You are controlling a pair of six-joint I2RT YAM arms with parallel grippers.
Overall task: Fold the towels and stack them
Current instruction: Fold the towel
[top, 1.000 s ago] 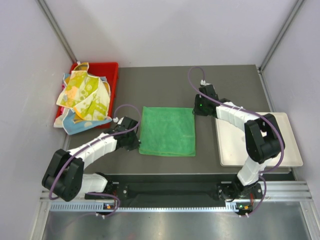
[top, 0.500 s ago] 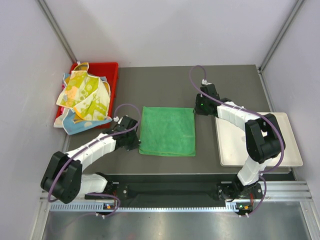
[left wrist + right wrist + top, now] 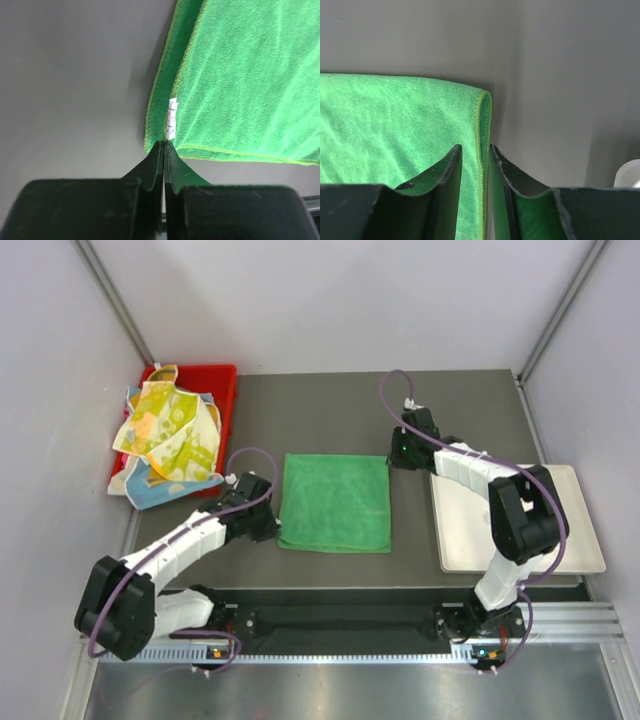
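Left claw [image 3: 164, 144] is pinched shut on the green towel's [image 3: 335, 502] near-left corner. Right claw [image 3: 475, 148] clamps its far-right hem, mid-bench [image 3: 330, 410].

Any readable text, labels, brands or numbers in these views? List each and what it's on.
No text can be read in any view.
The white care tag sewn to the green towel carries tiny print, too small to read.
The patterned towels in the red bin show coloured shapes only, and any lettering is too small to make out.
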